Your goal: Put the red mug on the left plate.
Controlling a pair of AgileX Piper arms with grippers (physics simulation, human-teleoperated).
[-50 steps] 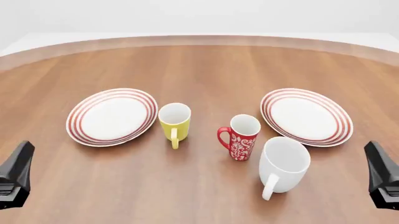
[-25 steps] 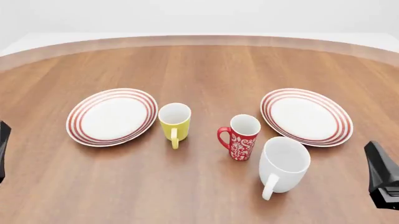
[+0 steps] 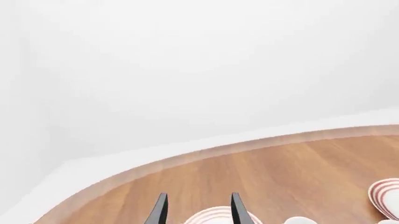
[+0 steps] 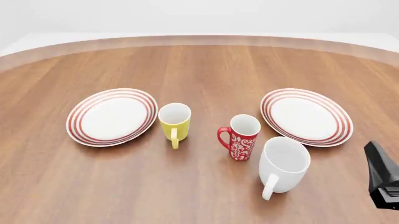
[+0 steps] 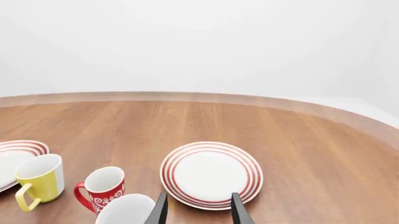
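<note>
On the desk [image 4: 199, 196], the left plate [image 4: 112, 116] lies left of the yellow mug [image 4: 174, 122]; the red mug [image 4: 240, 136] stands upright right of that mug, just beside the white mug [image 4: 283, 164], handle toward the yellow one. We judge it light, rigid, glossy, best pinched at rim or handle. Both wrist views show fingers: left tool [image 3: 196, 212] and right tool [image 5: 196, 210] both parted, empty.

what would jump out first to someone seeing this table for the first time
Probably the red mug with its white floral pattern, upright near the table's middle, handle toward the yellow mug on its left. Two red-ringed plates frame them: the left plate and its twin. A larger white mug stands just nearer, to the right.
</note>
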